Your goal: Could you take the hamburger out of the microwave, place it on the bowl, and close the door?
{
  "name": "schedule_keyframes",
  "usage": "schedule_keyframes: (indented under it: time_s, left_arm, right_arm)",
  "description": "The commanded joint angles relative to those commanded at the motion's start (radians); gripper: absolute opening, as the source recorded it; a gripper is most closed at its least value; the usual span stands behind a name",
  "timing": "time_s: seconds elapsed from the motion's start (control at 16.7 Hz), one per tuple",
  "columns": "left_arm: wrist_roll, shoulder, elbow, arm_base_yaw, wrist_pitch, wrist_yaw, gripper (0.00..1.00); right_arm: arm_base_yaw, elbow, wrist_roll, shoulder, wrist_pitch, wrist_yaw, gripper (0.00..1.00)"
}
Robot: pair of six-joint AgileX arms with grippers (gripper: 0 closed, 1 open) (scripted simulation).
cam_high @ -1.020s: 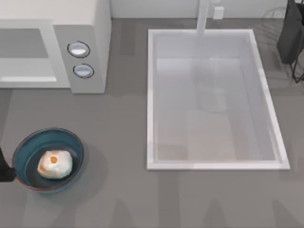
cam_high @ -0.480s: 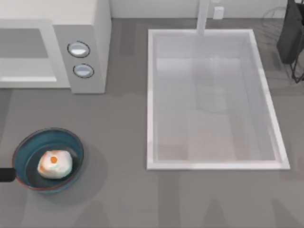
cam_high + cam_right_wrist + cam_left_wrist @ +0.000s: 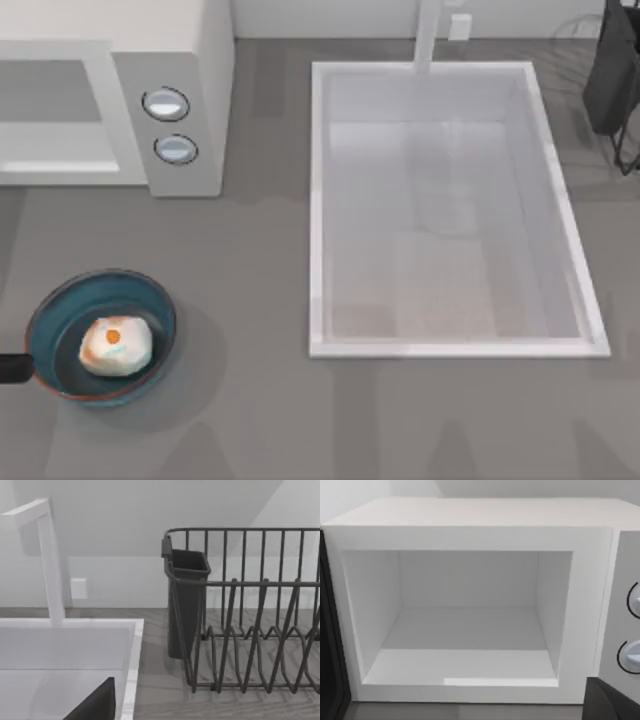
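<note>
The hamburger (image 3: 115, 346), a whitish lump with an orange spot, lies in the dark-blue bowl (image 3: 50, 318) at the table's front left. A black part of my left gripper (image 3: 10, 369) pokes in at the left edge, beside the bowl's rim and apart from the hamburger. The white microwave (image 3: 190, 60) stands at the back left with its two knobs (image 3: 166, 104) facing forward. In the left wrist view its cavity (image 3: 465, 630) is open and empty. A dark panel (image 3: 330, 630) at that picture's edge looks like the swung-out door. A dark part of my right gripper (image 3: 95, 705) shows at the bottom left of the right wrist view.
A white sink basin (image 3: 320, 200) with a faucet (image 3: 428, 35) takes up the middle and right of the table. A dark wire dish rack (image 3: 260, 630) with a cutlery holder (image 3: 612, 70) stands at the back right. Bare grey counter lies between the bowl and the sink.
The black part of my left gripper has drawn back toward the left edge, so less of it shows beside the bowl. The hamburger, bowl and microwave have not moved.
</note>
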Motion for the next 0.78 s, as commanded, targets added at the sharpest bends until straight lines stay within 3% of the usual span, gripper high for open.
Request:
schedule_keyframes:
  time_s: [0.18, 0.48, 0.78]
  left_arm:
    - [-0.001, -0.038, 0.005, 0.042, -0.041, 0.042, 0.00]
    - [-0.003, -0.153, 0.021, 0.200, -0.174, 0.200, 0.00]
    - [-0.002, -0.162, 0.021, 0.212, -0.186, 0.213, 0.00]
  right_arm:
    - [0.000, 0.000, 0.000, 0.000, 0.000, 0.000, 1.00]
    - [0.000, 0.000, 0.000, 0.000, 0.000, 0.000, 1.00]
    - [0.000, 0.000, 0.000, 0.000, 0.000, 0.000, 1.00]
